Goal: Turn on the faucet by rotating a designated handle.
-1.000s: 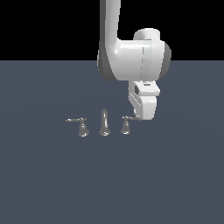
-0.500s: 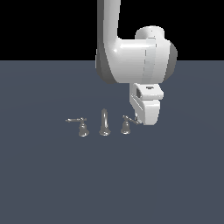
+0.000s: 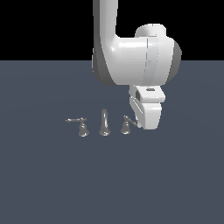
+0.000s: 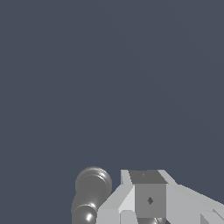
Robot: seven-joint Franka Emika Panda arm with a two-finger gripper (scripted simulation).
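The faucet is a small shiny grey three-piece set on the dark floor in the exterior view: the upright spout [image 3: 104, 124] in the middle, the twin handle [image 3: 82, 127] with its lever pointing to the picture's left, and the handle [image 3: 127, 125] on the exterior view's right. My white gripper [image 3: 146, 126] hangs low just to the right of the handle, its fingers close to the lever's end or touching it. In the wrist view the grey fingers [image 4: 149, 200] stand together and hold nothing, with the shiny handle [image 4: 90, 191] beside them.
The dark grey floor [image 3: 52, 183] spreads flat all around the faucet. My thick white arm [image 3: 131, 61] rises above the gripper and the right part of the set.
My gripper has come down and a little to the exterior view's right, ending beside the handle. The faucet's right lever has turned a little.
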